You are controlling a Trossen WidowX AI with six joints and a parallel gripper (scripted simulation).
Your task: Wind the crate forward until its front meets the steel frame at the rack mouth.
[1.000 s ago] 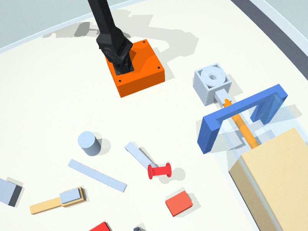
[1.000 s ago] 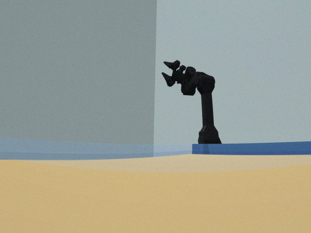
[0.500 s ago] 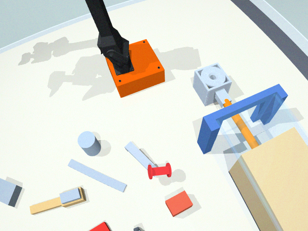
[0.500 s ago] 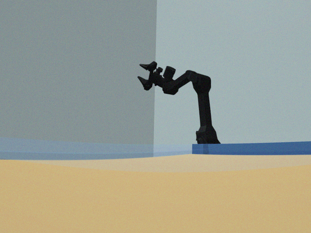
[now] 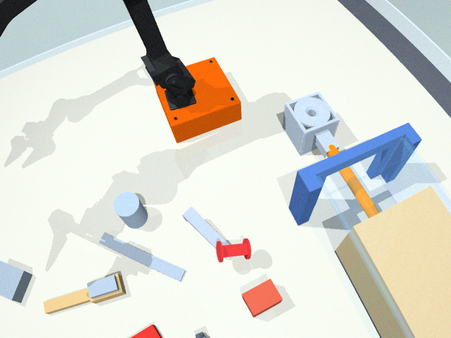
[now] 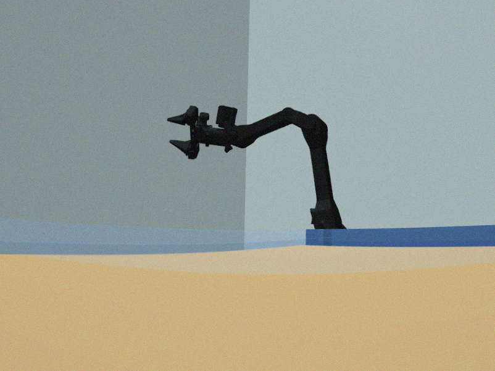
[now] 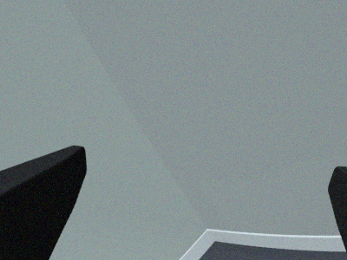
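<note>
The tan crate (image 5: 406,262) (image 6: 247,317) sits behind the blue steel frame (image 5: 357,152) (image 6: 392,237), with a gap between them. An orange strap (image 5: 352,181) runs from it under the frame's top bar to the grey winch (image 5: 294,131), which has a round hole (image 5: 311,112) on top. A pale bar (image 5: 203,224) with a red spool-shaped grip (image 5: 235,249) at one end, seemingly the winch handle, lies on the bench; its square key is not distinguishable. My gripper (image 6: 169,130) (image 7: 208,169) is open and empty, raised high in the air, outside the top view.
Left of the frame are a grey cylinder (image 5: 131,211), a flat bar (image 5: 143,256), a wooden-handled tool (image 5: 67,301), a salmon block (image 5: 262,297) and a grey block (image 5: 9,278). The orange base block (image 5: 206,108) stands behind them. Clear panels flank the crate.
</note>
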